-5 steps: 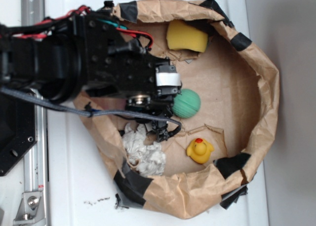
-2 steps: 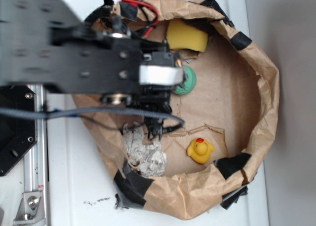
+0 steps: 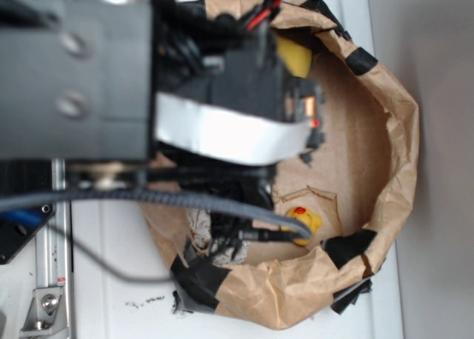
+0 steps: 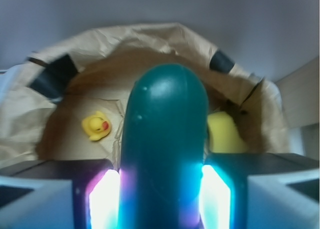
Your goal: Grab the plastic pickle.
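In the wrist view the plastic pickle point(image 4: 165, 134), smooth and dark green with a rounded end, stands upright between my two glowing pads point(image 4: 104, 199). My gripper point(image 4: 161, 189) is shut on its lower part, and it hangs above the floor of the paper bag. In the exterior view the arm point(image 3: 185, 95) fills the upper left, close to the camera. There it hides both the gripper and the pickle.
A crumpled brown paper bag point(image 3: 400, 132) with black tape patches rings the scene. Inside lie a yellow rubber duck point(image 3: 305, 219) point(image 4: 96, 125), a yellow sponge point(image 3: 295, 56) point(image 4: 225, 134) and a white crumpled cloth point(image 3: 198, 224). A black cable point(image 3: 244, 206) crosses the bag.
The arm has risen toward the exterior camera and looms much larger. It now covers the green ball and most of the sponge.
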Robot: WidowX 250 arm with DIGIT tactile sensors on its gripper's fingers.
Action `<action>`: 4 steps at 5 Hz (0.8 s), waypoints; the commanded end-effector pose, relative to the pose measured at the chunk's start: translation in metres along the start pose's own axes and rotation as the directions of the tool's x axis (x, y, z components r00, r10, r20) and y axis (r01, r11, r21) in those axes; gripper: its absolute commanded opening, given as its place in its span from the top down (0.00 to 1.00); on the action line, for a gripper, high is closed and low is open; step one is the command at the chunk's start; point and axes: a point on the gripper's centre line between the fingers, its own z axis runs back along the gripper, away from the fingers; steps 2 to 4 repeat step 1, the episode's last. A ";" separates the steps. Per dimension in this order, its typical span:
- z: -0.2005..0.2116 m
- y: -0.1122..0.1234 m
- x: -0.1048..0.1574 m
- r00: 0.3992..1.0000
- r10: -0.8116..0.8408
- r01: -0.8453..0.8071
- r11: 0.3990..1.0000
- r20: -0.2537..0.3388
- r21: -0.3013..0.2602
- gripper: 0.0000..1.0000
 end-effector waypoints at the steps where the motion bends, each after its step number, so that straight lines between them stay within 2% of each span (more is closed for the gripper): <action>1: -0.004 0.004 0.020 1.000 0.005 -0.005 1.000 -0.017 0.004 1.00; 4: -0.004 0.004 0.020 1.000 0.005 -0.005 1.000 -0.017 0.004 1.00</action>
